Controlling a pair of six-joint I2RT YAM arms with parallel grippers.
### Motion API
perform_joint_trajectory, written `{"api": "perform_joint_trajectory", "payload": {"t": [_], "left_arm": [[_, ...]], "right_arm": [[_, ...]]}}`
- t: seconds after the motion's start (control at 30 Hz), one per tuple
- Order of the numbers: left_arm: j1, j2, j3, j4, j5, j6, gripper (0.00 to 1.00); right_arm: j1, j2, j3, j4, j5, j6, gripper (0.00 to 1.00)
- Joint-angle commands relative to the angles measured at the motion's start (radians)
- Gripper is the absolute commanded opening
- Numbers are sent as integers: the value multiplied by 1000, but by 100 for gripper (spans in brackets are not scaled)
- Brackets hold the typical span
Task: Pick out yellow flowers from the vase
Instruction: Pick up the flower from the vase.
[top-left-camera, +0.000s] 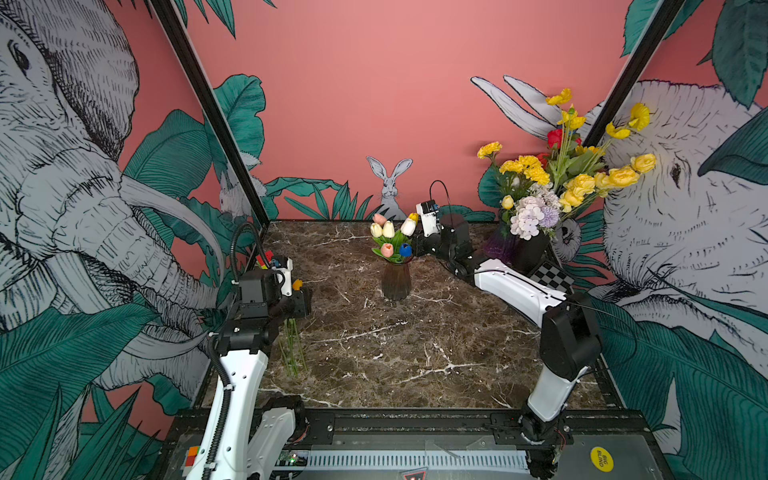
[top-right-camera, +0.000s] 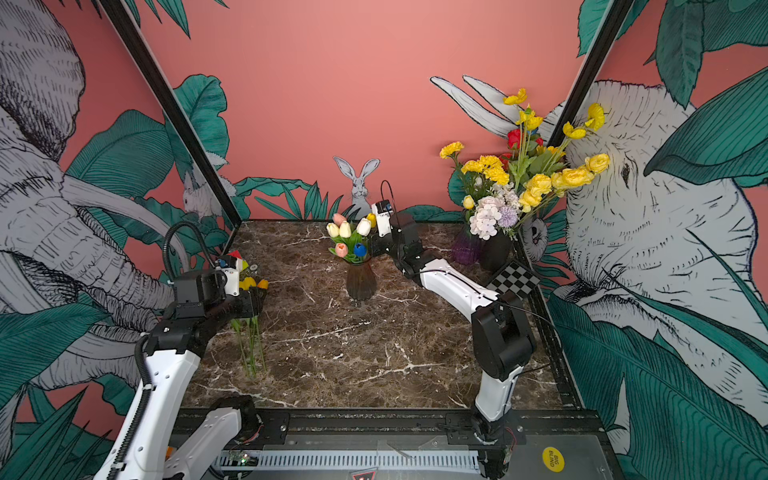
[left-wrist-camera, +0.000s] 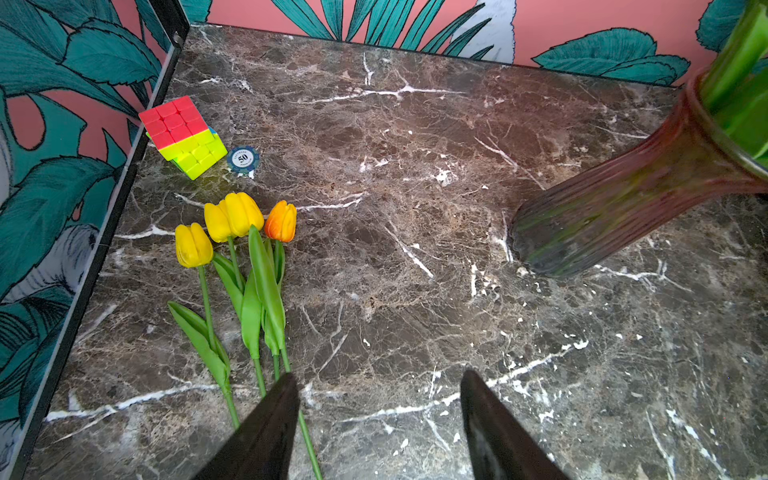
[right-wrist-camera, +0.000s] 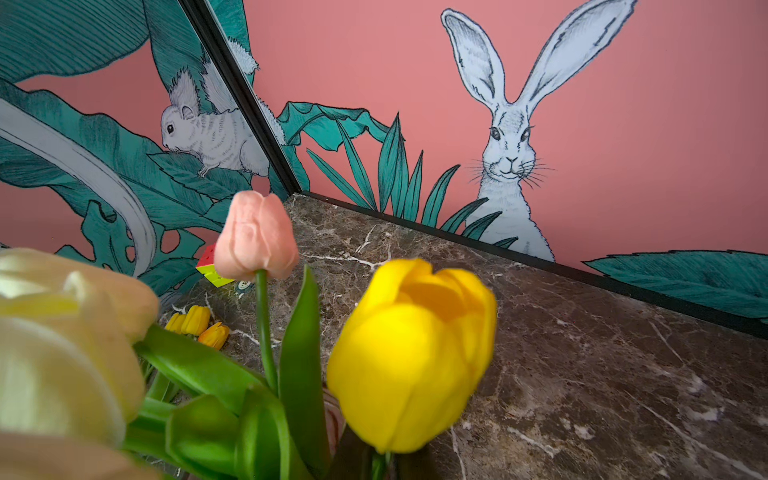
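1. Far left, done so far: at least three laid tulips (left-wrist-camera: 232, 216), yellow and one orange-tinged, lie flat on the table (left-wrist-camera: 415, 291), well apart from the vase. Two heads overlap, so the count is unsure.
2. Over their stem ends hovers the left gripper (left-wrist-camera: 378, 374), jaws apart, empty.
3. Centre: the vase (top-left-camera: 396, 282) holds white, pink and blue tulips plus one yellow tulip (right-wrist-camera: 411, 353), upright. That one is left to pull.
4. Just beside the leaves is the right gripper (top-left-camera: 419, 246). Its jaws are shut but hidden by foliage, so I cannot tell whether they are gripping. The stem is cut off in the wrist view.
5. Back right: a bouquet (top-left-camera: 528, 216) has many yellow blooms (top-left-camera: 582, 183). If these count, most of the work remains.
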Motion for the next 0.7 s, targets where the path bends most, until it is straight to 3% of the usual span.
{"api": "perform_joint_trajectory", "payload": {"t": [0.0,0.67], "left_arm": [[-4,-6,-9,12,12,10,64],[-4,-4,-9,13,15,10,65]], "right_arm": [[-19,-29,0,18,-20,27,14],[-40,-65,-43,71,-133,85,3]]}}
